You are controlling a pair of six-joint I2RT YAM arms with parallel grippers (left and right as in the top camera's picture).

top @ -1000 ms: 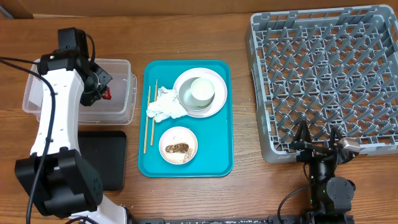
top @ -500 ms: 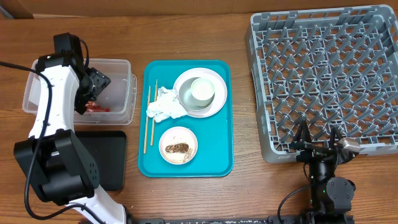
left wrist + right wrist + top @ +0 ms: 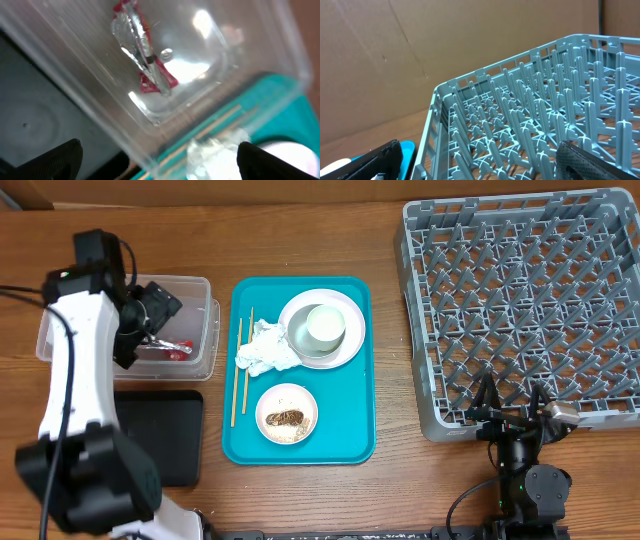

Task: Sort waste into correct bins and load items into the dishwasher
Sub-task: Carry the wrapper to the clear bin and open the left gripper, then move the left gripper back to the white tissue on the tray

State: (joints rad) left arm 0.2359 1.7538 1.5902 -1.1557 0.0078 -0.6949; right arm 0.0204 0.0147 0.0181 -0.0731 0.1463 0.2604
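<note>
The red wrapper (image 3: pixel 166 350) (image 3: pixel 144 54) lies loose on the floor of the clear tub (image 3: pixel 198 288) (image 3: pixel 235 55). My left gripper (image 3: pixel 152 320) (image 3: pixel 160 167) hangs open just above it with nothing between its fingertips (image 3: pixel 59 159). On the teal tray (image 3: pixel 352 430) are the crumpled napkin (image 3: pixel 265 348) (image 3: pixel 215 152), the chopsticks (image 3: pixel 240 372), the plate (image 3: pixel 292 315) with the cup (image 3: pixel 325 326) on it, and a bowl (image 3: pixel 287 413) with a brown scrap and rice. My right gripper (image 3: pixel 512 412) (image 3: pixel 480 165) stands open at the near edge of the grey dish rack (image 3: pixel 525 300) (image 3: pixel 530 125).
The black tray (image 3: pixel 165 435) lies in front of the clear tub, partly under my left arm. A brown cardboard wall (image 3: pixel 420 45) stands behind the rack. Bare wooden table (image 3: pixel 390 490) shows between the teal tray and the rack.
My left gripper has opened, and the red wrapper has dropped from it into the clear tub. The left arm drew back slightly. The right arm has not moved.
</note>
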